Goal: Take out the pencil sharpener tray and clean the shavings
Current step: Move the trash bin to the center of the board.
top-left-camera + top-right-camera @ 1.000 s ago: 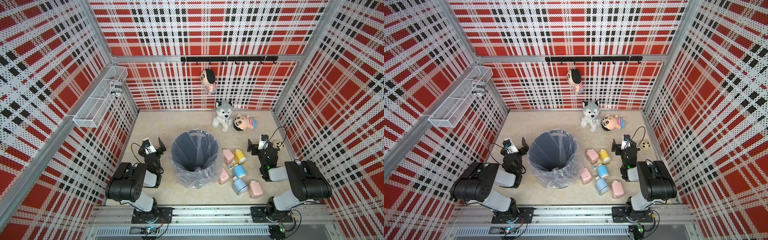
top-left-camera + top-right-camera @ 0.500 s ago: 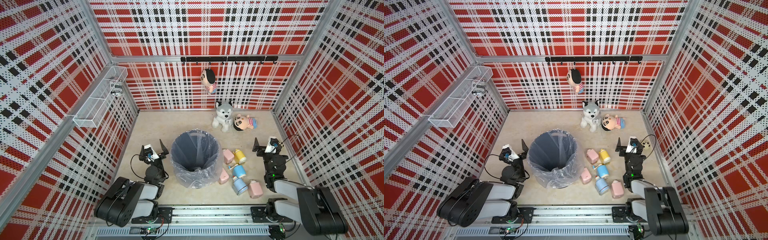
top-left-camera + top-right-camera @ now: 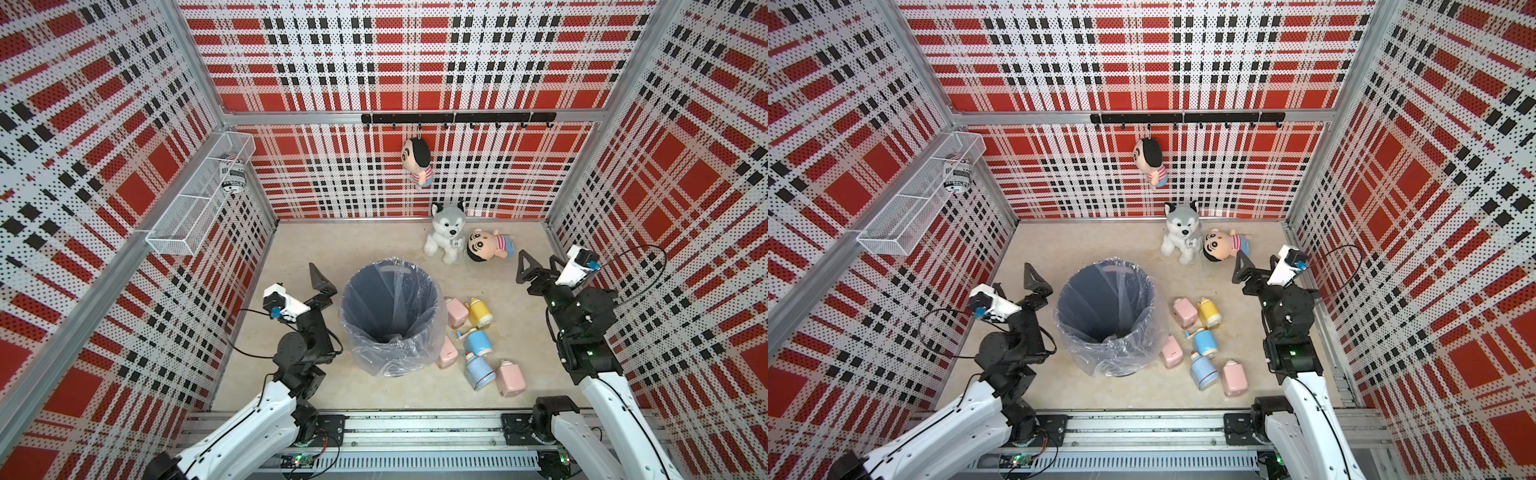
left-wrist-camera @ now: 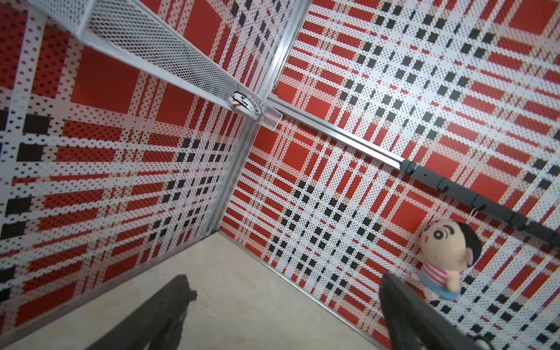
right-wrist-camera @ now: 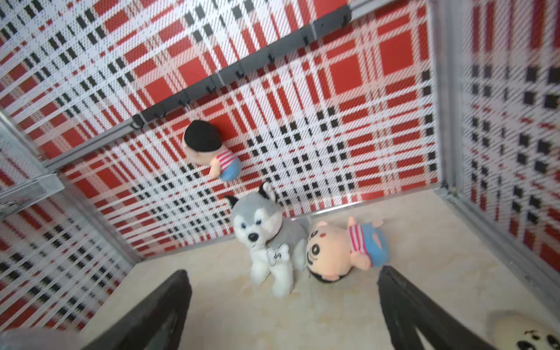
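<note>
Several pencil sharpeners lie on the floor right of the bin in both top views: a pink one, a yellow one, a blue one and others nearer the front. Their trays sit inside the bodies, and no shavings show. The grey bin has a clear liner. My left gripper hangs open left of the bin, holding nothing and pointing at the far left corner. My right gripper is open and empty near the right wall, above and behind the sharpeners, facing the plush toys.
A husky plush and a lying doll rest by the back wall. Another doll hangs from the black hook rail. A wire basket holding a can is on the left wall. A small cream toy lies by the right wall.
Both arms have unfolded, their elbows swinging back toward the front rail. Both grippers have risen and tipped up toward the back wall. Both stay open.
</note>
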